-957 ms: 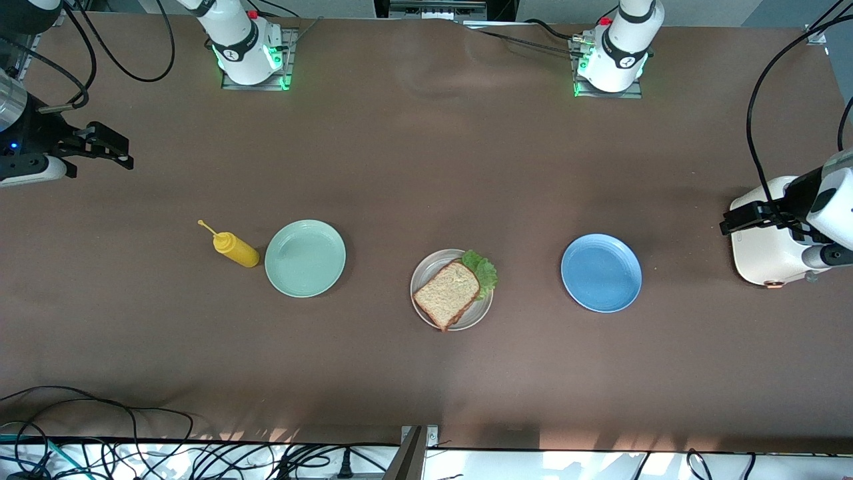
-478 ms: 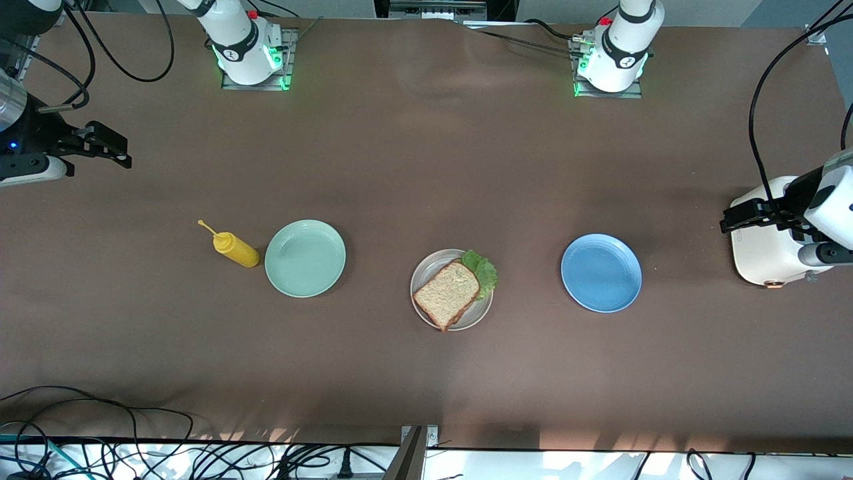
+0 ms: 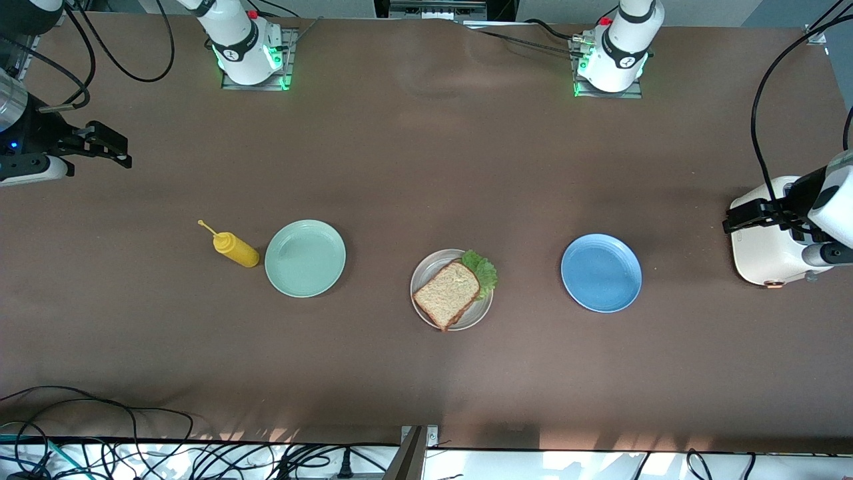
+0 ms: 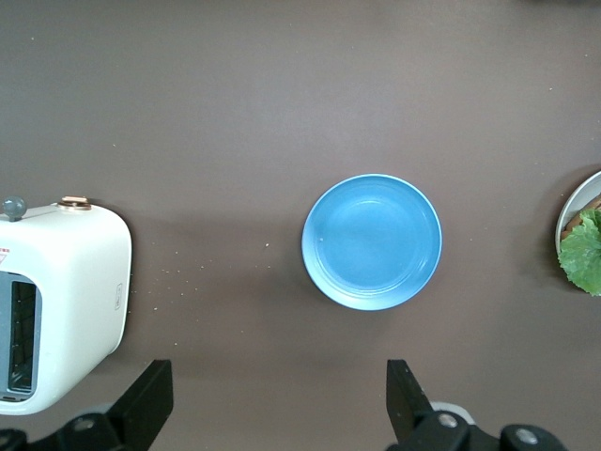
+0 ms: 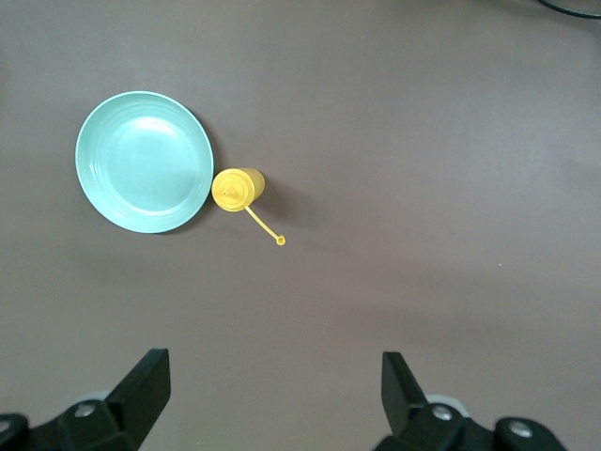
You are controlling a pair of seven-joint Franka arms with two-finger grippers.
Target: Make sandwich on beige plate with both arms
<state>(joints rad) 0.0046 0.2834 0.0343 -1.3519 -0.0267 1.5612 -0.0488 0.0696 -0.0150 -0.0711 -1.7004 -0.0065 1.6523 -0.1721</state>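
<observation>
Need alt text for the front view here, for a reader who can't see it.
A sandwich with lettuce sits on a beige plate at mid-table, between a mint-green plate with a yellow squeeze bottle beside it and a blue plate. The right gripper is open at its table end; the left gripper is open over a white toaster.

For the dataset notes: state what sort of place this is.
Likely a robotics lab bench staged as a kitchen: arm bases bolted to the brown table, loose cables along its edge, and plates, a toaster and a sandwich as props.
</observation>
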